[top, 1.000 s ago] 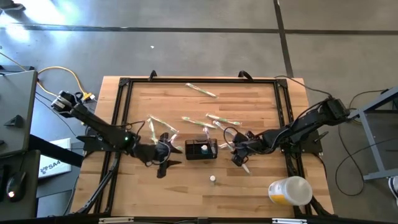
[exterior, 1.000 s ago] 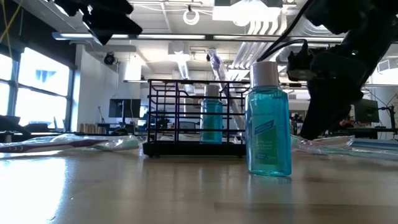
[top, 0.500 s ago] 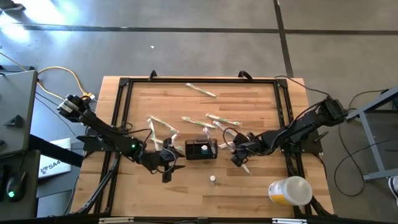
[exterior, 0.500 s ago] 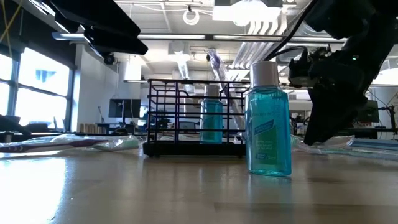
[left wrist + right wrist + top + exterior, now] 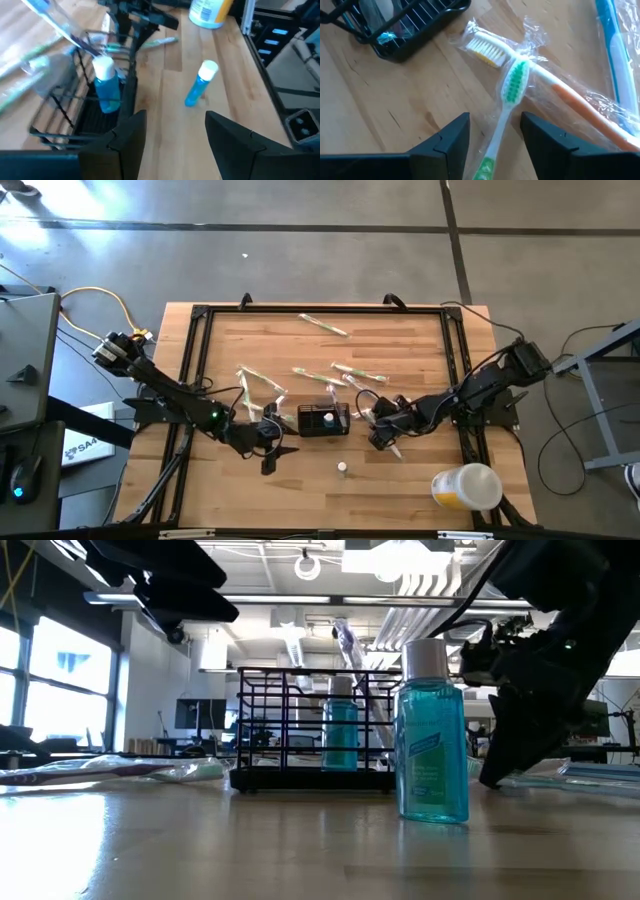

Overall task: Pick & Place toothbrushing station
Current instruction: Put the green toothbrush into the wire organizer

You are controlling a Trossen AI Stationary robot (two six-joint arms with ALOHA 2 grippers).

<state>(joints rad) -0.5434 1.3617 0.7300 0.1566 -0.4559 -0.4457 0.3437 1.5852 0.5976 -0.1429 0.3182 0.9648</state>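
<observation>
Overhead, the toothbrushing station (image 5: 323, 420) sits mid-table between the left gripper (image 5: 268, 442) and right gripper (image 5: 380, 432), its contents too small to read. Level with the table, a blue mouthwash bottle (image 5: 432, 745) partly hides the caddy's right end. The left wrist shows parted, empty fingers (image 5: 129, 140) near the caddy. The right wrist's parted fingers (image 5: 451, 138) straddle a green wrapped toothbrush (image 5: 506, 107), without contact.

The caddy (image 5: 323, 420) stood mid-table (image 5: 400, 490) with a bottle (image 5: 106, 82) inside. A second bottle (image 5: 342, 468) stood at its five o'clock; wrapped toothbrushes (image 5: 350, 370) lay at twelve o'clock.
</observation>
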